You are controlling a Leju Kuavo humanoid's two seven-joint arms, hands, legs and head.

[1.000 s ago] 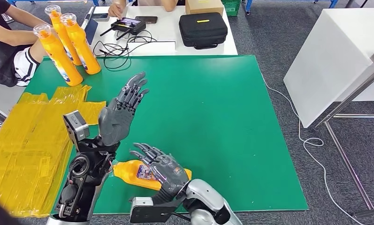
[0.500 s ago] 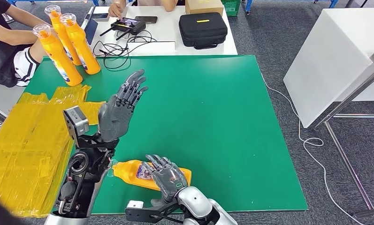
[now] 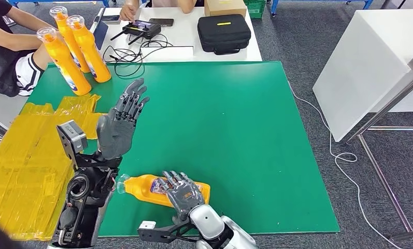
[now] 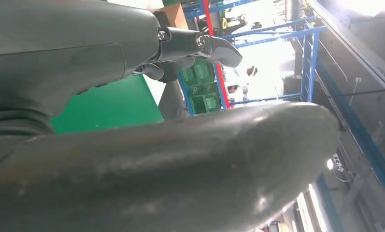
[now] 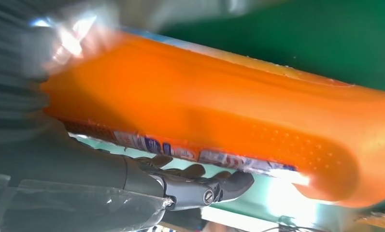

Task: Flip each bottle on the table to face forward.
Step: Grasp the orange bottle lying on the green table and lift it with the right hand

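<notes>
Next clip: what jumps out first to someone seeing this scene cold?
The orange bottle lying on its side at the near edge of the green table, with the right hand laid over it. The left hand is raised with fingers spread, holding nothing. Three more orange bottles stand upright at the far left corner.

Head view: high, looking forward and down over green table point(image 3: 235, 114); right wrist view: close against lying bottle point(image 5: 219, 121), also visible from the head camera; left wrist view: aimed past the hand towards the room.
</notes>
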